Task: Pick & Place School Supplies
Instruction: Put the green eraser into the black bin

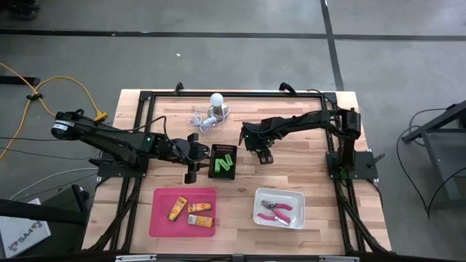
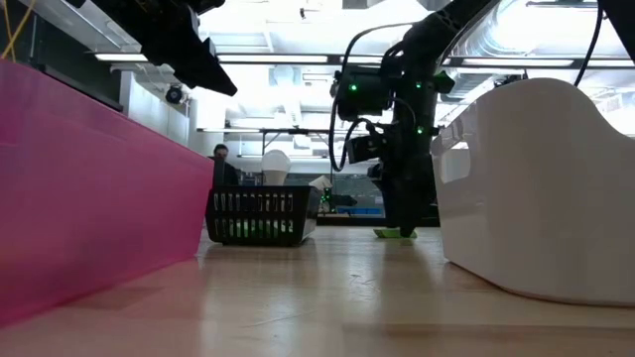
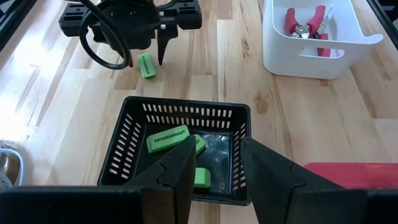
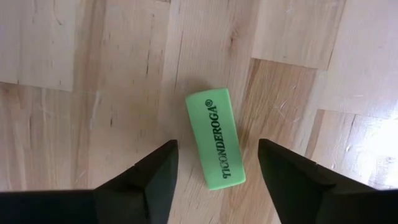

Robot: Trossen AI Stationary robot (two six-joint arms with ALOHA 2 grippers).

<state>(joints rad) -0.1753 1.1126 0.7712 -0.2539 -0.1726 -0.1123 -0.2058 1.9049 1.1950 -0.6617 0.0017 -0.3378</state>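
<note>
A green eraser [image 4: 216, 138] lies flat on the wooden table. My right gripper [image 4: 217, 149] points down over it, open, one finger on either side and neither touching. The same eraser [image 3: 145, 65] shows below that gripper [image 3: 158, 46] in the left wrist view. More green erasers [image 3: 168, 140] lie in a black slotted basket [image 1: 223, 161]. My left gripper [image 3: 216, 149] hovers open at the basket's left side, above the table, holding nothing. Yellow-orange pieces [image 1: 191, 211] lie in a pink tray [image 1: 162, 218]. A pink-handled tool [image 1: 277, 211] lies in a white bin [image 1: 295, 198].
A white bulb with a coiled pale cord [image 1: 212, 108] lies near the table's far edge. The pink tray and white bin stand along the near edge. Black frame rails [image 1: 233, 93] border the tabletop. Bare wood shows between the basket and the white bin.
</note>
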